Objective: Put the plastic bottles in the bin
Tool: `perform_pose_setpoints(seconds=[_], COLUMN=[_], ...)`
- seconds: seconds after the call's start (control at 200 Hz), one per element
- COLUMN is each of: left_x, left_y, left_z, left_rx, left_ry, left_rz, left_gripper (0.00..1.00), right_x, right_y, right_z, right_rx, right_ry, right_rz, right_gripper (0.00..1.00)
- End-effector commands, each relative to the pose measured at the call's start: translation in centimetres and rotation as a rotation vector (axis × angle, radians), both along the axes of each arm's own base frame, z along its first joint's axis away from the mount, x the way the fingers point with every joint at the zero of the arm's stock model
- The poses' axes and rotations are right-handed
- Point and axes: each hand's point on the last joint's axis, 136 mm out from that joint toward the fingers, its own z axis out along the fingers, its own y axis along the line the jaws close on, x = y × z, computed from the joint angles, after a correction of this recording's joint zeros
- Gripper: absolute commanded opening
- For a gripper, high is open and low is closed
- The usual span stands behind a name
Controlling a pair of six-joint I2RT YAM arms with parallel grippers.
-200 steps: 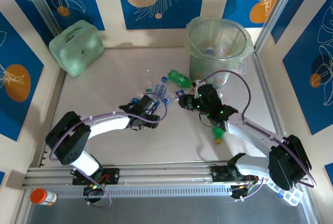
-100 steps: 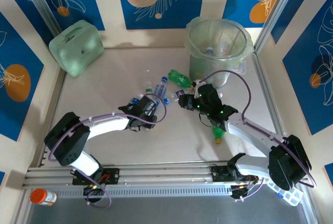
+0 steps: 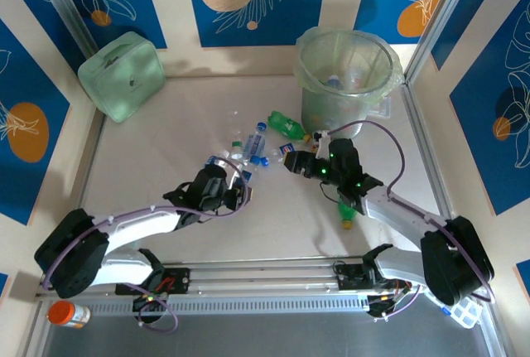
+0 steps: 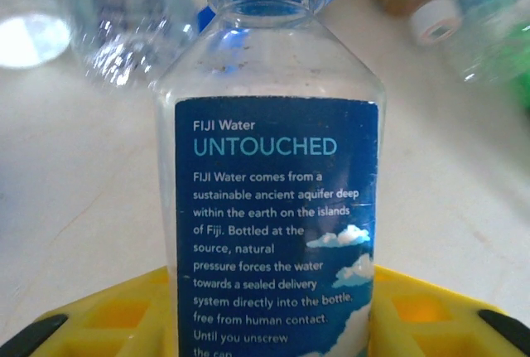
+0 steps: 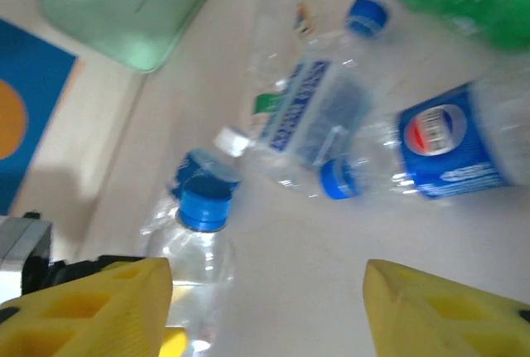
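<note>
— Pale surface [image 3: 166, 133], loose bottles [image 3: 252, 143] lying near the bin [image 3: 305, 75]. Grippers?
— My left gripper [image 3: 234, 193] is clamped on a water bottle [image 4: 273, 191], its base cropped. My right gripper [image 5: 265, 295] stands apart, its view blurred.

The FIJI Water bottle [image 4: 269, 208] sitting between the left pincer [image 4: 273, 332] fingers is showing a blue label reading "FIJI Water UNTOUCHED", then "FIJI Water comes from a sustainable ancient aquifer deep within the earth".

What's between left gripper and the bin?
Top view: a scatter of clear blue-capped bottles, then the green bottle, lie between the left gripper and the bin.
</note>
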Motion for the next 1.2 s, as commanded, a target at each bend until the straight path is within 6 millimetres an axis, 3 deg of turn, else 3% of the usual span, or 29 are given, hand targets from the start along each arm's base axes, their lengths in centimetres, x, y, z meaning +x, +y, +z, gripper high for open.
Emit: perform_pose_setpoints(seconds=[0.0,0.12,0.25,0.485,0.875,1.195], left_x=[0.2,0.2,-0.1,-0.8,-0.7,-1.0], left_y=[-1.5,-1.7,-2.1,-2.4,-2.8,-3.2], left_z=[3.1,3.6,4.2,5.5,5.2,5.3], left_rx=[-0.148,-0.174,-0.193,-0.257,-0.239,-0.236], left_ry=[-0.087,-0.111,-0.139,-0.173,-0.168,-0.171], left_rz=[-0.033,-0.034,-0.046,-0.074,-0.08,-0.101], left_gripper=[0.43,0.43,0.43,0.43,0.43,0.43], right_x=[-1.8,-3.2,-3.4,-3.3,-4.1,-4.7], right_y=[3.8,6.5,7.9,8.9,9.7,10.6], right_z=[2.5,2.5,1.5,0.1,0.6,0.6], right_rx=[0.126,0.137,0.131,0.129,0.155,0.153], right_ry=[-0.021,-0.009,0.047,0.107,0.105,0.108], right_rz=[0.192,0.303,0.319,0.328,0.387,0.429], right_gripper=[0.73,0.8,0.8,0.79,0.62,0.63])
